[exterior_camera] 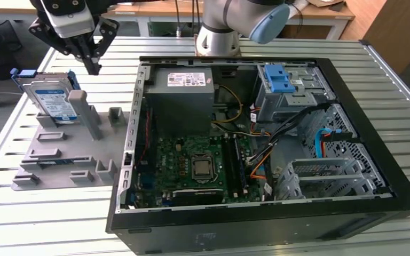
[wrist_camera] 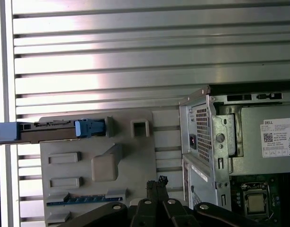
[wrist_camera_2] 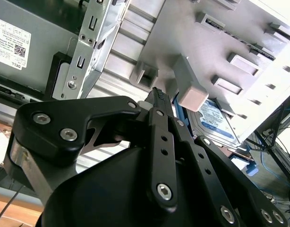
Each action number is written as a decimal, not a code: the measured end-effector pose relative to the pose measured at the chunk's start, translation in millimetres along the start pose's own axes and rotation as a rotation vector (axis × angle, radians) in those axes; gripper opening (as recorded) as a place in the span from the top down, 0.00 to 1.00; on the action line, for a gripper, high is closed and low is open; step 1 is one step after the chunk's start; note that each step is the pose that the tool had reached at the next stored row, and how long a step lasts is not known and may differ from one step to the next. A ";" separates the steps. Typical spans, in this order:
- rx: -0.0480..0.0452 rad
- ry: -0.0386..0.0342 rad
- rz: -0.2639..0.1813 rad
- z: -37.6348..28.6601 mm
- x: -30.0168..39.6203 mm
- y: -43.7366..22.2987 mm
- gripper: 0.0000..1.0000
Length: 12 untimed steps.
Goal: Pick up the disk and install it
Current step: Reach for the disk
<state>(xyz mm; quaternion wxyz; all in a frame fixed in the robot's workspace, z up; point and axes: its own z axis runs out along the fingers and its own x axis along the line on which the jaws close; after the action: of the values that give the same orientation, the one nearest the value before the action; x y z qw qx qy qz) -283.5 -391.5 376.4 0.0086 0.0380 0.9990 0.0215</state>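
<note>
The disk (exterior_camera: 54,101) stands on edge in a slot of the grey holder (exterior_camera: 62,157) at the exterior view's left, its white-and-blue label facing out and its blue carrier frame around it. My gripper (exterior_camera: 92,68) hangs above the holder, a little to the exterior view's right of the disk, fingers shut with nothing between them. The first wrist view looks down on the disk's (wrist_camera: 50,130) thin upper edge, with the fingertips (wrist_camera: 157,182) apart from it. The second wrist view has the closed fingers (wrist_camera_2: 157,97) beside a grey post, and the disk (wrist_camera_2: 216,120) behind it.
An open black computer case (exterior_camera: 376,106) lies on the slatted metal table (exterior_camera: 48,224). Inside are a power supply (exterior_camera: 183,80), a motherboard (exterior_camera: 198,165) and a grey drive bay (exterior_camera: 312,85) with a blue latch piece (exterior_camera: 280,80). The arm's base (exterior_camera: 215,37) stands behind the case.
</note>
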 end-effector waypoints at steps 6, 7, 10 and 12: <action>-0.0001 0.0000 0.000 0.1 0.0 0.0 0.89; -0.0001 -0.0001 0.000 0.2 0.1 0.0 0.89; 0.0000 -0.0001 0.000 0.3 1.3 -0.1 0.89; 0.0000 0.0000 0.000 0.4 2.9 0.0 0.89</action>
<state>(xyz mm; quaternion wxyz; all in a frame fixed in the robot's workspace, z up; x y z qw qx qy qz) -286.5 -391.2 376.0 0.0086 0.0380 0.9990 0.0216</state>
